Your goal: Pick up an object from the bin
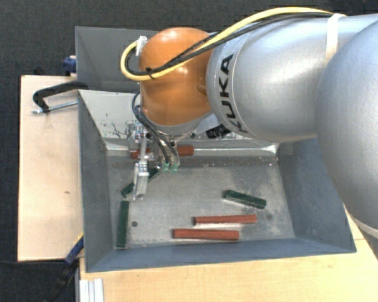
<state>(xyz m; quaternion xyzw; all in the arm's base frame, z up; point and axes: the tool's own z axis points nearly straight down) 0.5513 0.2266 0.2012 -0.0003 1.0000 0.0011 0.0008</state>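
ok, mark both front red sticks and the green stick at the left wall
upper red stick [225,219]: camera view, its middle
lower red stick [205,234]: camera view, its middle
left green stick [122,224]: camera view, its middle

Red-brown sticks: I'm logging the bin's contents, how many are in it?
3. Two red-brown sticks lie side by side near the front wall, one just behind the other; a third lies at the back wall, partly under the arm, which may hide more.

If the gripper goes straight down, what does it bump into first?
Probably the small dark green piece right by the gripper, near the left wall, or else the bare bin floor. Depth is unclear.
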